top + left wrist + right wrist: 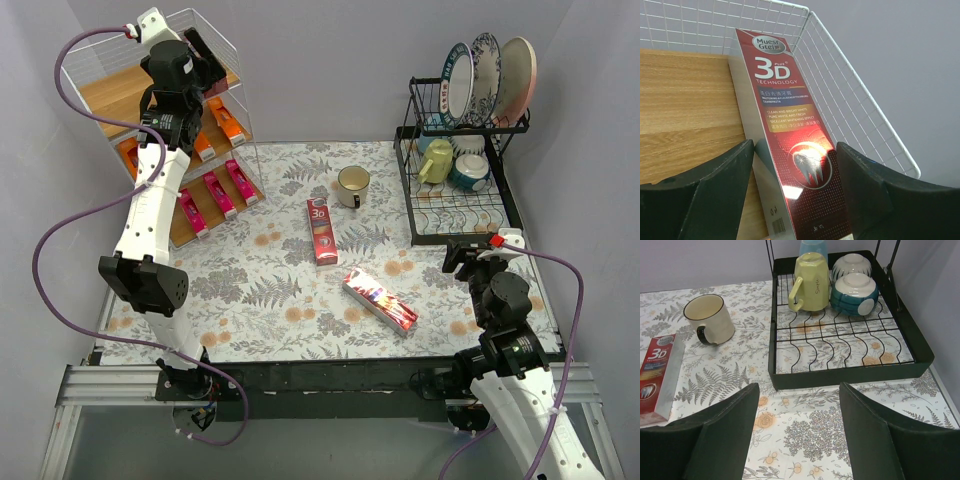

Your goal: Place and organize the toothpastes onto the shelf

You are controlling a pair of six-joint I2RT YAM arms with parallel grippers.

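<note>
The white wire shelf [100,95] stands at the far left. My left gripper [195,68] reaches over its top board [685,100]. Its jaws stand wide open on either side of a dark red "3D" carton [785,125], which lies face up beside the wire wall. Orange cartons [225,120] lie on the middle tier and magenta-pink ones [215,190] on the bottom tier. Two more dark red cartons lie on the table, one at the centre [321,230] and one nearer the front [380,300]. My right gripper [480,255] is open and empty above the table [799,405].
A black wire dish rack [460,200] stands at the far right with plates [490,75], a yellow mug [810,277] and bowls [855,292]. A cream mug [352,185] sits on the floral tablecloth beside the centre carton [657,375].
</note>
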